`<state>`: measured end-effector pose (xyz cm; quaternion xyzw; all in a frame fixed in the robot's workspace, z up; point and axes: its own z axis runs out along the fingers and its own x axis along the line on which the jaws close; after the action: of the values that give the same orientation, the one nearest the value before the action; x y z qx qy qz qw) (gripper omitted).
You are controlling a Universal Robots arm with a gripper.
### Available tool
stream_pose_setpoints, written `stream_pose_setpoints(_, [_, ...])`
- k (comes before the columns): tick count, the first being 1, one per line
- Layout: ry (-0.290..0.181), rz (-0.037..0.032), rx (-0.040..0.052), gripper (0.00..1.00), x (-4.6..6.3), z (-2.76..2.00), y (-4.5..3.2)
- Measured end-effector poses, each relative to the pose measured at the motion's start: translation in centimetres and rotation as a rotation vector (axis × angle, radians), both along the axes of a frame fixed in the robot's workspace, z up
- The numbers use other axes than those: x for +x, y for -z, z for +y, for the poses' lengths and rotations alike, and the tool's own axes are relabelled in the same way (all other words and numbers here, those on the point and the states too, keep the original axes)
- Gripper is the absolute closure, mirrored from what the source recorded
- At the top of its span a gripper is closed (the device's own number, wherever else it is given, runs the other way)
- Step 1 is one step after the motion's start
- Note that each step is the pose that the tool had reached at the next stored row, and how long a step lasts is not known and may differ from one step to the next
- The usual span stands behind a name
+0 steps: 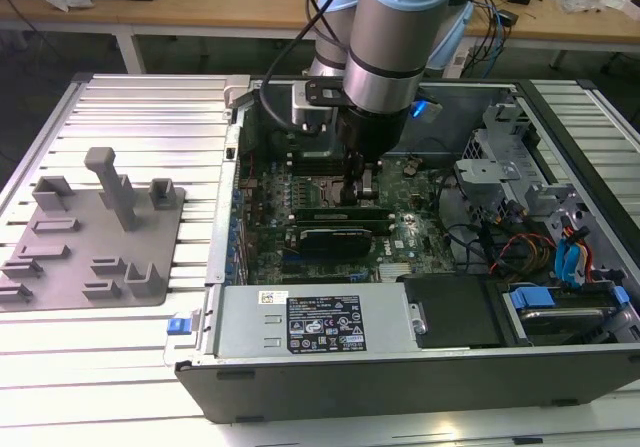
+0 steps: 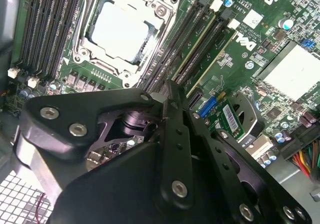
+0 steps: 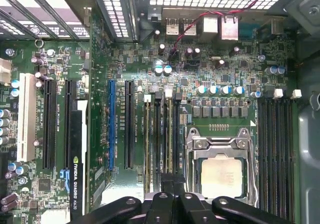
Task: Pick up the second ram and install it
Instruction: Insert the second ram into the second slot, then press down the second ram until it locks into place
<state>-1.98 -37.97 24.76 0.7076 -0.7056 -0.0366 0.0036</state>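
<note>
My gripper (image 1: 358,197) is low inside the open computer case, right over the memory slots (image 3: 162,134) beside the processor socket (image 3: 220,171). Its fingers (image 3: 172,186) are drawn together, as the joined bars show in both wrist views. The second ram (image 1: 322,211) is a thin dark-green stick. It stands on edge along the slots, directly under the fingers. The gripper body (image 2: 150,164) hides the pinched part in the second wrist view. The same slot rows (image 2: 192,43) run out from under the fingers there.
A wider black card (image 1: 335,237) lies just in front of the slots. A grey fixture (image 1: 95,232) with upright blocks sits at the exterior view's left. Drive cages and cables (image 1: 540,217) crowd the case's right side, and a power supply (image 1: 315,322) lines the front.
</note>
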Motion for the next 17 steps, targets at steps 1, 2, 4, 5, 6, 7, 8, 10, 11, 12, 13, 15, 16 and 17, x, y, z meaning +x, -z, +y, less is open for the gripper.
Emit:
stream_pose_setpoints(1, [0.0, 0.0, 0.0, 0.92, 0.01, 0.0, 0.0])
stream_pose_setpoints(2, [0.0, 0.0, 0.0, 0.92, 0.01, 0.0, 0.0])
stream_pose_setpoints(4, [0.0, 0.0, 0.0, 0.92, 0.02, 0.0, 0.0])
stream_pose_setpoints(5, [0.0, 0.0, -0.0001, 0.92, 0.03, 0.0, 0.0])
stream_pose_setpoints(6, [0.0, 0.0, 0.0, 0.92, 0.04, 0.0, 0.0])
stream_pose_setpoints(7, [0.0, 0.0, 0.0, 0.92, 0.05, 0.0, 0.0])
stream_pose_setpoints(8, [0.0, 0.0, 0.0, 0.92, 0.06, 0.0, 0.0])
stream_pose_setpoints(10, [0.0, 0.0, 0.0, 0.92, 0.08, 0.0, 0.0])
stream_pose_setpoints(11, [0.0, 0.0, 0.0, 0.92, 0.09, 0.0, 0.0])
stream_pose_setpoints(12, [0.0, 0.0, 0.0, 0.92, 0.1, 0.0, 0.0])
stream_pose_setpoints(13, [0.0, 0.0, 0.0, 0.92, 0.15, 0.0, 0.0])
stream_pose_setpoints(15, [0.0, 0.0, 0.0, 0.92, 0.5, 0.0, 0.0])
stream_pose_setpoints(16, [0.0, 0.0, 0.0, 0.92, 0.59, 0.0, 0.0])
stream_pose_setpoints(17, [0.0, 0.0, 0.0, 0.92, 0.68, 0.0, 0.0])
